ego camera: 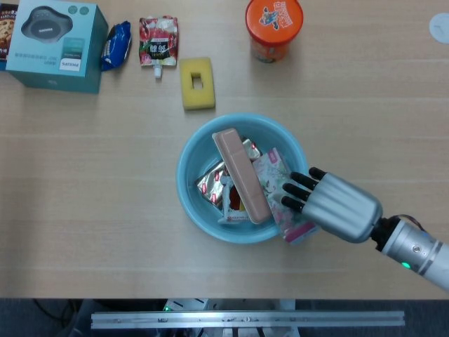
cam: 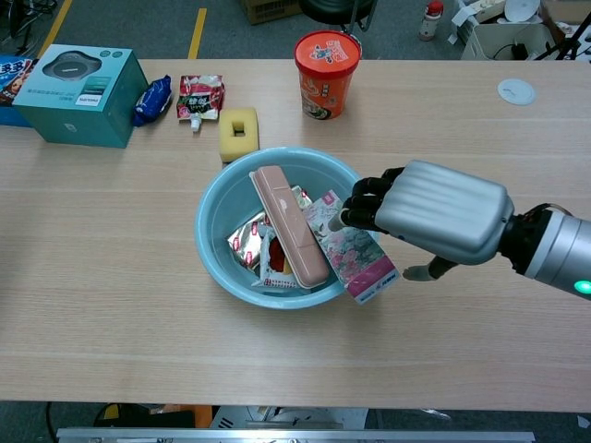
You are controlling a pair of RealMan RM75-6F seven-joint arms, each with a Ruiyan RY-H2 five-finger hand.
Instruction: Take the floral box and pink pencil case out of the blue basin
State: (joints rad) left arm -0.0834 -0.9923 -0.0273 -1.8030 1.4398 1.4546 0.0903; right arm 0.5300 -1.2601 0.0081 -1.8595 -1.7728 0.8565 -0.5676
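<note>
The blue basin (ego camera: pixel 185 175) (cam: pixel 208 231) stands mid-table. In it the pink pencil case (ego camera: pixel 240 175) (cam: pixel 288 224) lies slanted across the middle. The floral box (ego camera: pixel 269 170) (cam: pixel 355 255) leans beside it on the right, its pink end sticking out over the rim. My right hand (ego camera: pixel 330 204) (cam: pixel 427 210) hovers over the box's right half, fingers apart and pointing left into the basin, thumb hanging by the box's outer corner. I see nothing gripped. The box's far side is hidden under the hand. My left hand shows in neither view.
Foil snack packets (ego camera: pixel 210 184) lie under the pencil case. Behind the basin are a yellow sponge (ego camera: pixel 198 83), an orange noodle cup (ego camera: pixel 273 21), a red pouch (ego camera: pixel 158 41), a blue packet (ego camera: pixel 116 45) and a teal box (ego camera: pixel 52 45). A white disc (cam: pixel 515 90) sits far right.
</note>
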